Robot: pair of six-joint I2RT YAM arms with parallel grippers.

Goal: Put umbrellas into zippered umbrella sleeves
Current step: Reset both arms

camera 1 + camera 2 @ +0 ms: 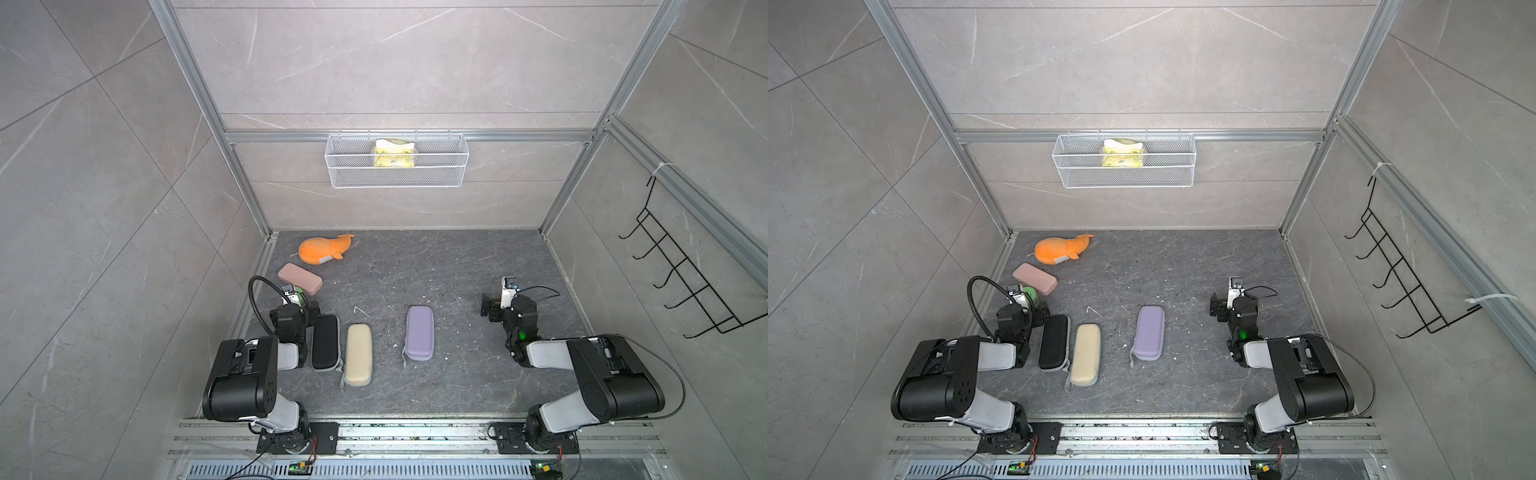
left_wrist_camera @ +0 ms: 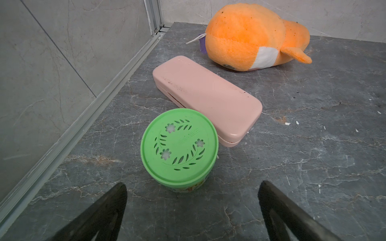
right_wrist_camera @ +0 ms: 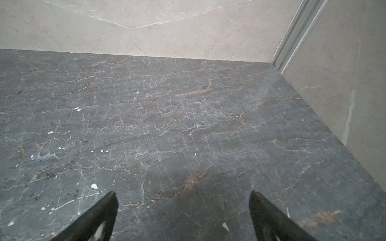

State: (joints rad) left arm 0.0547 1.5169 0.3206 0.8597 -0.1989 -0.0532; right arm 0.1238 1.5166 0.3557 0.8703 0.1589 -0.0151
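Observation:
Three zippered umbrella sleeves lie shut side by side on the dark stone floor in both top views: black (image 1: 326,347), cream (image 1: 359,354) and lavender (image 1: 419,332). No umbrellas are in view. My left gripper (image 2: 192,186) stands open just left of the black sleeve (image 1: 1054,343), pointing at a green-lidded tub (image 2: 179,146), with nothing between its fingers. My right gripper (image 3: 183,192) is open over bare floor, to the right of the lavender sleeve (image 1: 1149,332).
A pink case (image 2: 208,98) touches the green tub, and an orange plush whale (image 1: 324,249) lies behind it near the back left corner. A wire basket (image 1: 397,162) hangs on the back wall. A black hook rack (image 1: 685,270) hangs on the right wall.

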